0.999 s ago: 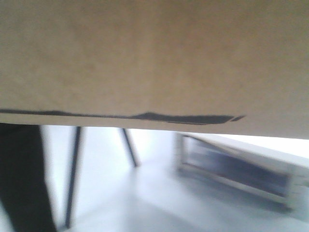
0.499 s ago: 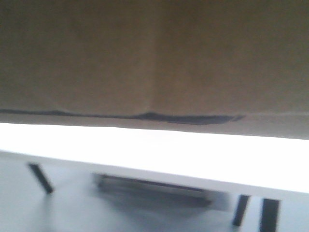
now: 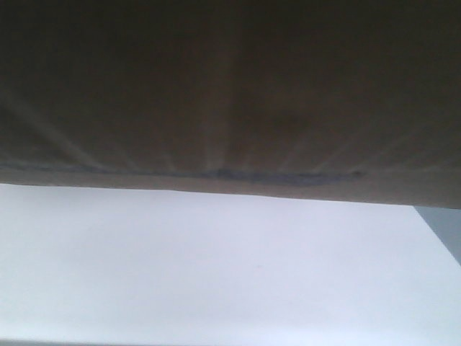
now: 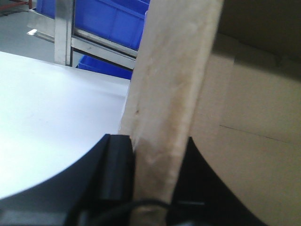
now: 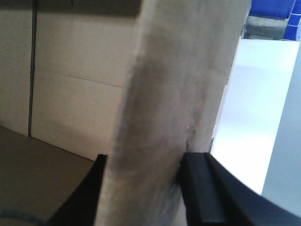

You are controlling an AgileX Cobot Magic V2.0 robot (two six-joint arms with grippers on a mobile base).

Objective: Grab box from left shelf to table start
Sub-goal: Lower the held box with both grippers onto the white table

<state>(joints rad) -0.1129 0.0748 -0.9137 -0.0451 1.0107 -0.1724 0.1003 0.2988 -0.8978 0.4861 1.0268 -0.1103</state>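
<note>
While the left gripper (image 4: pixel 153 174) and the right gripper (image 5: pixel 149 188) each pinch one upright wall of the open cardboard box (image 3: pixel 230 86), it is over the white table (image 3: pixel 216 267); whether they touch is not visible.

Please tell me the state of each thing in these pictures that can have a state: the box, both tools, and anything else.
Box: top open, held by both tools at its walls, above the table; whether it rests on it cannot be told.
Left tool: shut on a box wall.
Right tool: shut on a box wall.
Table: white top, lying below the box.
Blue bins: behind the table, contents not visible.
</note>
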